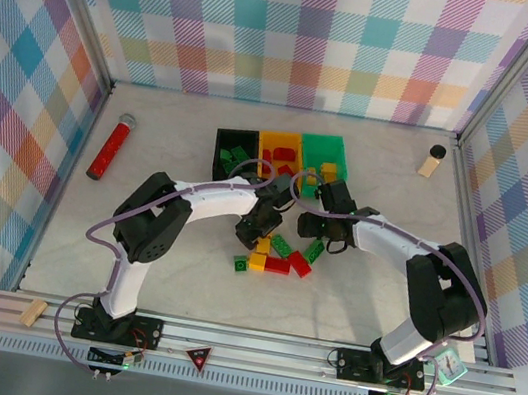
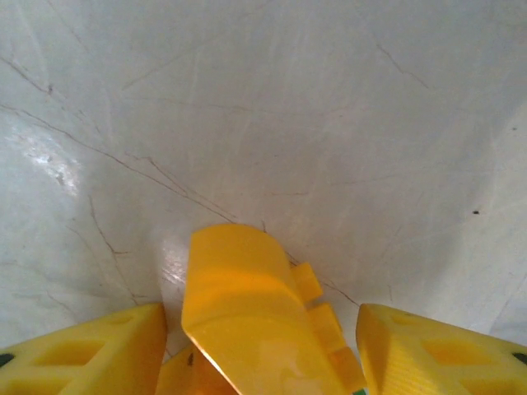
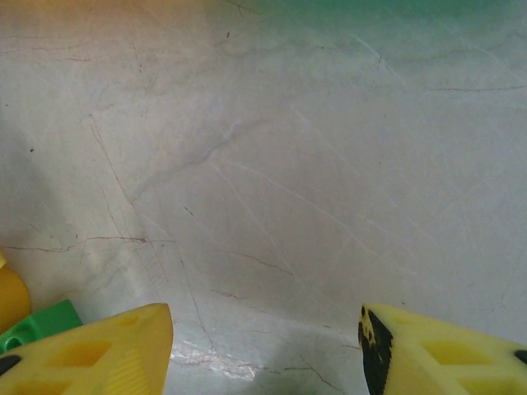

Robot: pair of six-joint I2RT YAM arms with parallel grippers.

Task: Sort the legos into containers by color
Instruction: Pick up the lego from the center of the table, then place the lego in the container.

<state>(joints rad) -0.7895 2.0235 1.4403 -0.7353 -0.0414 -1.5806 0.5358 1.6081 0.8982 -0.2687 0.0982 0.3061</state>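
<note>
A yellow lego (image 2: 247, 313) lies tilted between the yellow fingers of my left gripper (image 2: 262, 350), whose jaws are still open around it. In the top view the left gripper (image 1: 259, 227) hangs over a loose pile of red (image 1: 279, 266), green (image 1: 281, 245) and yellow (image 1: 259, 255) legos. My right gripper (image 3: 265, 346) is open over bare table, a green lego (image 3: 41, 322) beside its left finger; from above, the right gripper (image 1: 312, 224) sits just right of the pile. Behind stand the black (image 1: 224, 136), yellow-orange (image 1: 280, 136) and green (image 1: 343, 150) containers, each with legos inside.
A long red cylinder with a grey cap (image 1: 110, 147) lies at the left. A tan bottle with a black cap (image 1: 432, 162) stands at the back right. Plaid walls close in three sides. A small wooden block (image 1: 32, 313) rests on the front rail.
</note>
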